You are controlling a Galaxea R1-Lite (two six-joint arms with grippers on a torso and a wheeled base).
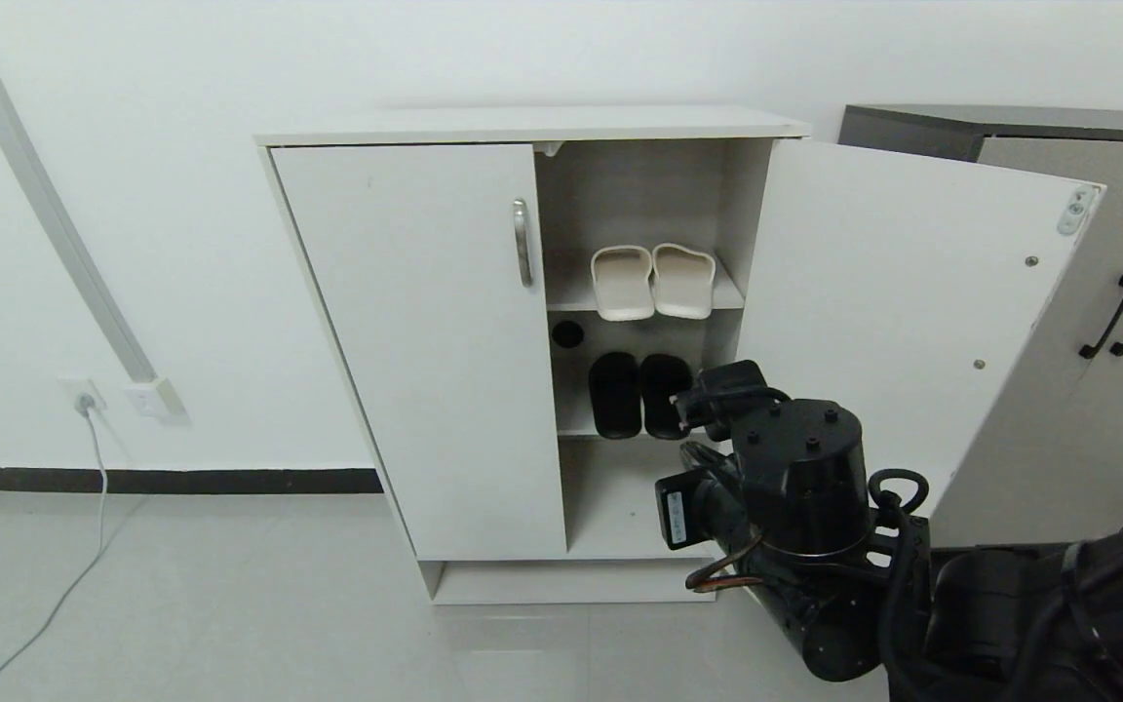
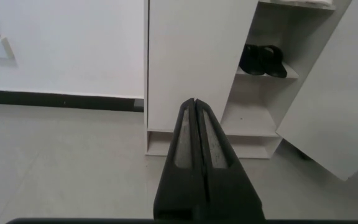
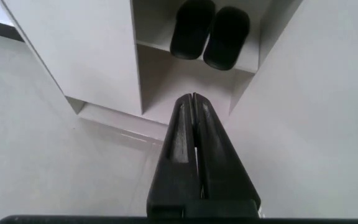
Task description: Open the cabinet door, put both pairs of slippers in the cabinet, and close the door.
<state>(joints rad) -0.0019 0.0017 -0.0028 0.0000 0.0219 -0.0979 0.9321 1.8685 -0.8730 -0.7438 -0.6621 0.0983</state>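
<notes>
Nearest, the right gripper (image 3: pixel 193 96), two flat black fingers, was pressed together on nothing, low before the cabinet's open half. The left gripper (image 2: pixel 194 101), of the same make, was likewise pressed together and empty, farther back over the pale tiled floor (image 2: pixel 61 162) and facing the cabinet's front.

The relation that mattered was door to right gripper. The plain white panel of the open right-hand door (image 1: pixel 903 322) stood swung out to the robot's right, long axis upright, inner face turned toward the opening, with the right gripper just beside that face on its inner side. By my reading the right arm was much the nearer, but to push the door shut it would need to get round the free edge to the outer face.

Beyond, inside the white wooden two-door cabinet (image 1: pixel 532 122), the pair of black moulded slippers (image 1: pixel 639 395) lay side by side on the middle shelf. The pair of cream moulded slippers (image 1: pixel 654 281) sat on the shelf above, toes hanging slightly over its front edge. Both pairs being in, only closing seemed left. The white left-hand door (image 1: pixel 425 341) was closed, its slim metal bar handle (image 1: pixel 522 244) upright.

To the right stood a grey cabinet with black handles (image 1: pixel 1068 439). No writing could be read on cabinet, doors or slippers.
</notes>
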